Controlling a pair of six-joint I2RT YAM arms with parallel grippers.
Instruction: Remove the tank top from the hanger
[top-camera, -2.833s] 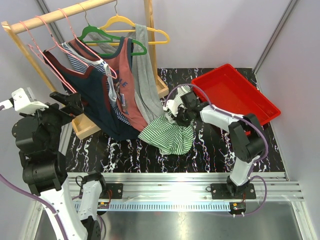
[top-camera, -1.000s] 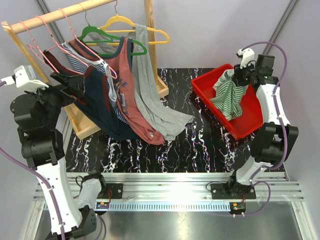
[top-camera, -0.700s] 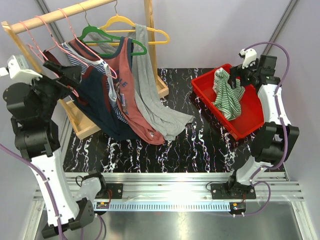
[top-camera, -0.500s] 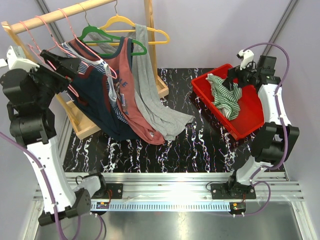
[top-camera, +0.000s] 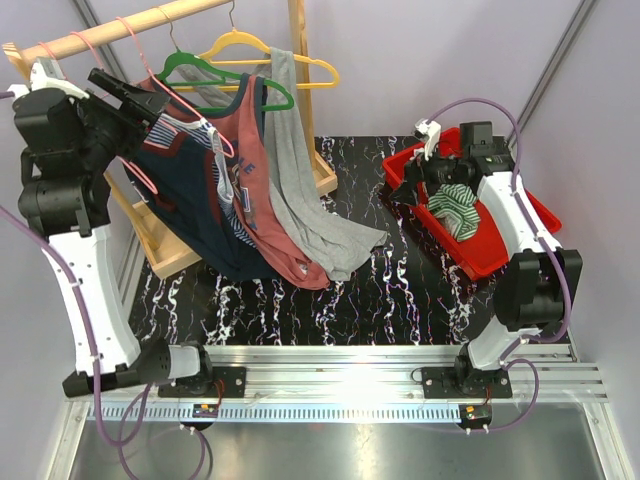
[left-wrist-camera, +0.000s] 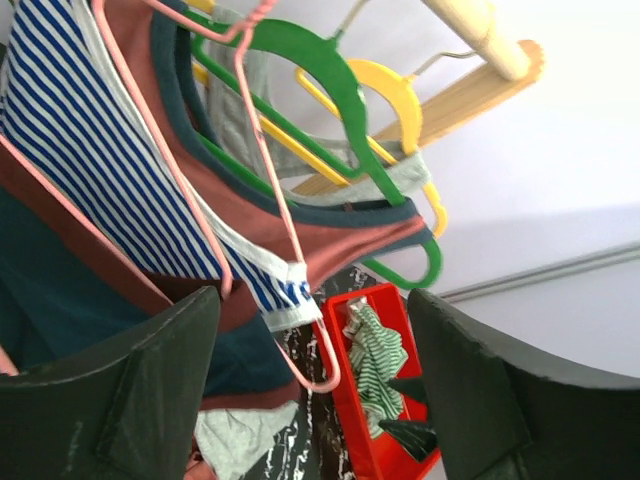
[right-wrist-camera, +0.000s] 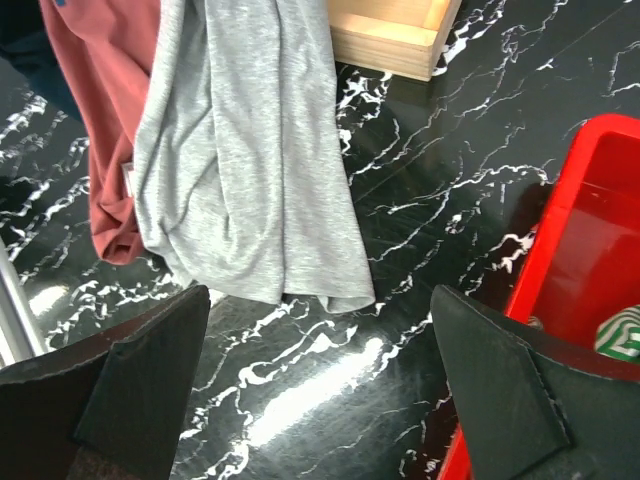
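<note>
A red bin (top-camera: 468, 258) sits on the right of the black marbled worktop (top-camera: 400, 290); a wooden rack (top-camera: 150, 20) stands left.

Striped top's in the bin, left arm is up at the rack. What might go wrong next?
1. The open left gripper straddles the pink hanger where the blue striped top overlaps it; closing may catch wire, not fabric.
2. The green hanger and maroon top hang tight alongside, so a pull might drag them too.
3. The grey top trails onto the table near the open right gripper and could snag.
</note>
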